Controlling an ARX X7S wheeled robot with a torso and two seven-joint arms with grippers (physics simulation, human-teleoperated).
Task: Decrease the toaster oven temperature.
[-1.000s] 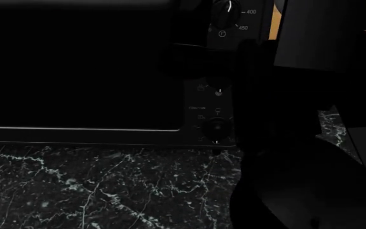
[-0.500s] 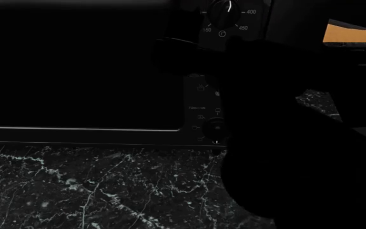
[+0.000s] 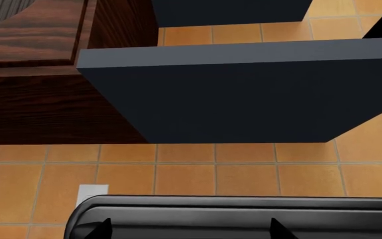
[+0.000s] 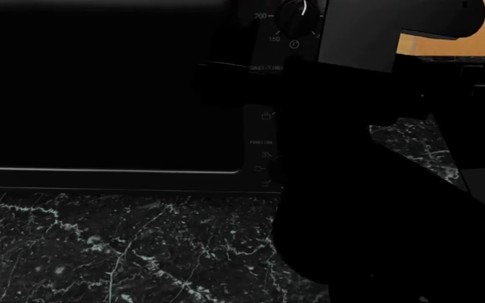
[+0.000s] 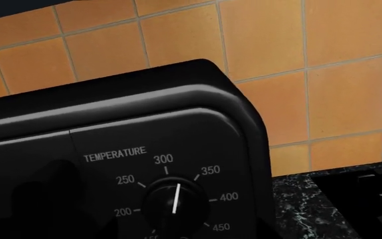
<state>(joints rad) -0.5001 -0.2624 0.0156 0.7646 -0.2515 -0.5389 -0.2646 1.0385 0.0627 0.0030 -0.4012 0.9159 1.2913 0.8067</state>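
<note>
The toaster oven (image 4: pixel 99 88) is a big black box with a wide dark door. It fills the head view's upper left. Its temperature knob (image 4: pixel 297 14) sits at the top of the knob column. In the right wrist view the same knob (image 5: pixel 175 201) is close, under the word TEMPERATURE, with its white pointer just past 300. My right arm (image 4: pixel 369 189) is a dark mass across the panel below that knob, its end (image 4: pixel 225 82) over the door edge. Its jaws cannot be made out. My left gripper (image 3: pixel 189 230) is open and empty, away from the oven.
The oven stands on a black marble counter (image 4: pixel 99 246). A black stovetop with grates (image 5: pixel 370 184) lies beside the oven. Orange wall tiles (image 5: pixel 324 74) are behind. The left wrist view shows a dark blue slab (image 3: pixel 244 94), a wooden cabinet (image 3: pixel 38 89) and a glossy black surface (image 3: pixel 244 214).
My right arm has swung left across the control panel. It now hides the two lower knobs that showed a second ago. The temperature knob's pointer looks the same.
</note>
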